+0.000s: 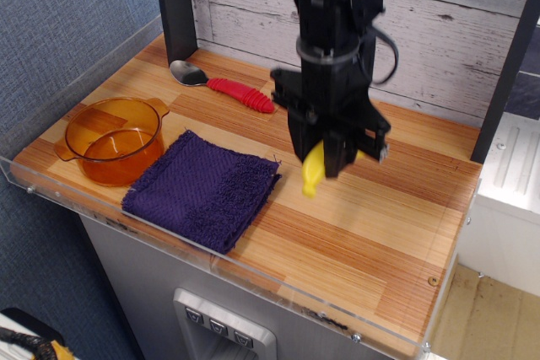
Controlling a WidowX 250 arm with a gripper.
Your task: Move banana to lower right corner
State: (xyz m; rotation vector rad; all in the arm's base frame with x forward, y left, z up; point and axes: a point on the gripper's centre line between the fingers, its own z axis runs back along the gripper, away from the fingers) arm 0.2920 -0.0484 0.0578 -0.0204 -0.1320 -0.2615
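Note:
My black gripper (325, 164) is shut on the small yellow banana (312, 173) and holds it above the middle of the striped wooden tabletop. The banana's lower tip hangs down below the fingers, its upper part is hidden between them. The lower right corner (422, 292) of the table, with a small metal screw (433, 280) and a clear acrylic rim, lies to the front right of the gripper, well apart from it.
A purple towel (204, 189) lies left of the gripper. An orange transparent pot (114, 139) stands at the front left. A red-handled spoon (224, 86) lies at the back. A black post (175, 6) and a plank wall stand behind.

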